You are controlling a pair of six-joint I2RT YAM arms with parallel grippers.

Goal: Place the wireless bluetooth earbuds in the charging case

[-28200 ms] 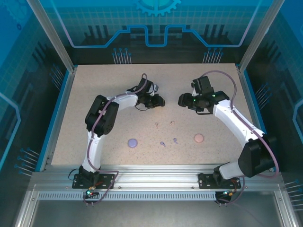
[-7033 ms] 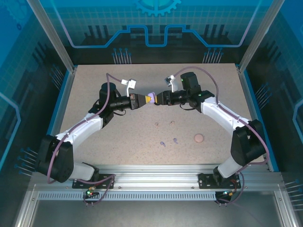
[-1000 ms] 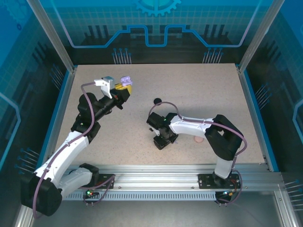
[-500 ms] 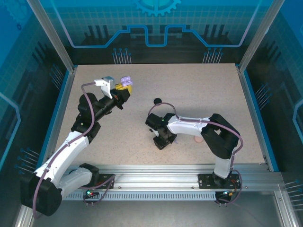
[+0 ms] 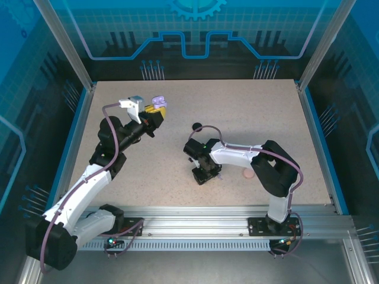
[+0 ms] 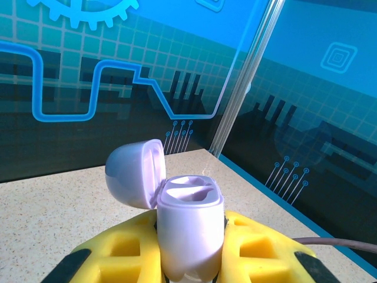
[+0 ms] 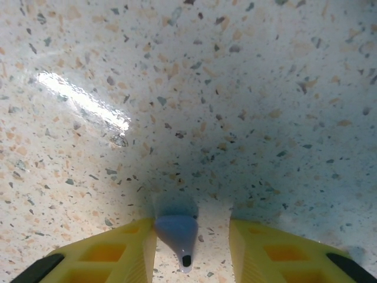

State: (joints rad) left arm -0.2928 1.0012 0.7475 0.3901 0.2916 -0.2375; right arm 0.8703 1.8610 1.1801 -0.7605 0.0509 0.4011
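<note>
left gripper clamps open-lidded lilac charging case in its grip | right gripper jaws apart around lilac earbud lying off-centre between them | risk: lopsided squeeze may flick the tiny bud away

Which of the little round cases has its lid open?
The lilac case, pinched in the left hand: its lid is flipped back. The black case and pinkish case lie on the table, looking shut.

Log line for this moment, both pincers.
left pincer: shut on lilac case, lid open | right pincer: open, straddling lilac earbud on table | case sockets: empty
</note>
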